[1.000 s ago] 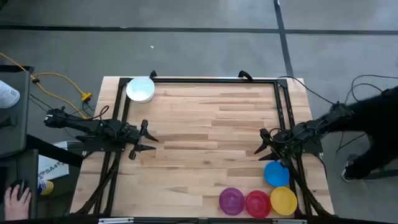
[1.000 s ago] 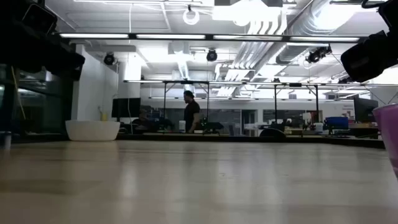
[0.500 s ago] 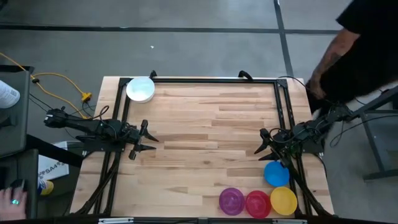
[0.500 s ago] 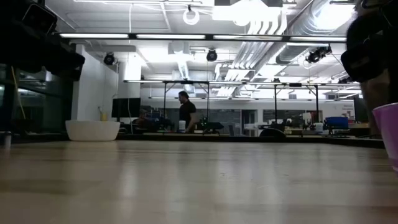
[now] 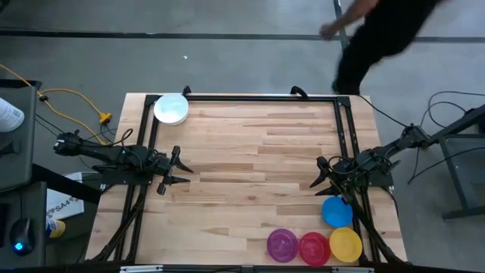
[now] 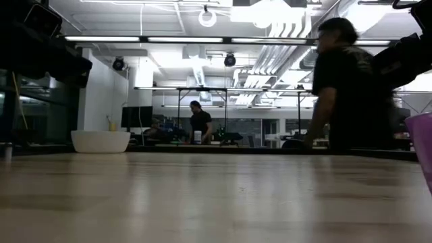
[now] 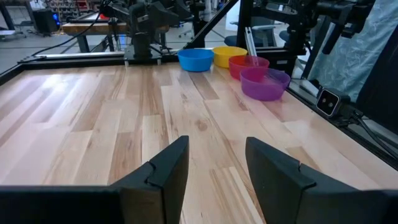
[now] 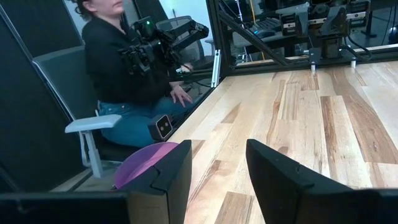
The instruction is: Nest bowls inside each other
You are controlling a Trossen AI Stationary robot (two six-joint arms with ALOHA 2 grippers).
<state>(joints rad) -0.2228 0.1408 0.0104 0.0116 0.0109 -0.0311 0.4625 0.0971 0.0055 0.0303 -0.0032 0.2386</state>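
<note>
Several small round bowls stand on their bases on the wooden table. The white bowl (image 5: 171,108) (image 6: 100,140) is at the far left corner. The purple bowl (image 5: 282,245) (image 7: 264,84), red bowl (image 5: 314,248) (image 7: 249,65) and yellow bowl (image 5: 345,244) (image 7: 229,56) form a row along the near edge at the right. The blue bowl (image 5: 337,211) (image 7: 195,59) stands just behind the row. My left gripper (image 5: 183,168) (image 7: 216,168) hangs open at the table's left side. My right gripper (image 5: 317,173) (image 8: 217,171) hangs open at the right side, a little beyond the blue bowl.
A black frame (image 5: 242,97) runs along the table's far, left and right edges. A person (image 5: 379,30) walks past the far right corner. Another person (image 8: 118,81) sits beyond the table's near edge. Bare wood (image 5: 250,159) lies between the two grippers.
Both arms and all bowls have kept still. A person has walked from the table's right side round to its far right corner.
</note>
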